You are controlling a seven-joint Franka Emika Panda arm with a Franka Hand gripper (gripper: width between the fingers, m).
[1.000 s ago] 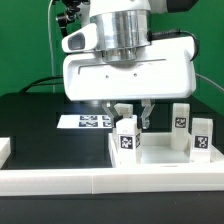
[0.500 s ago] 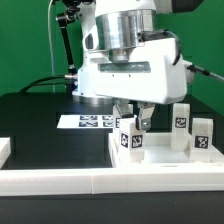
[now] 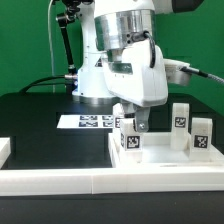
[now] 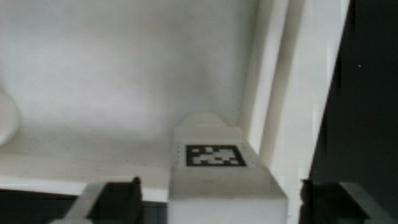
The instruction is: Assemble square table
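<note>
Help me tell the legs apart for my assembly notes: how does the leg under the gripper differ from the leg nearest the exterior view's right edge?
The leg under the gripper stands at the tabletop's near corner on the exterior view's left, while the rightmost leg stands at the far right. The first has the gripper around its top; the rightmost stands free. Both are upright white blocks bearing a black-and-white tag.

On the counter (image 3: 30, 115), the tabletop (image 3: 160, 162) lies toward the exterior view's right. Four legs stand in it: one (image 3: 128, 140) at its left corner, between the fingers (image 3: 142, 124), one behind it, two more (image 3: 181, 122) (image 3: 203, 136) further right. The marker board (image 3: 88, 122) lies behind.
</note>
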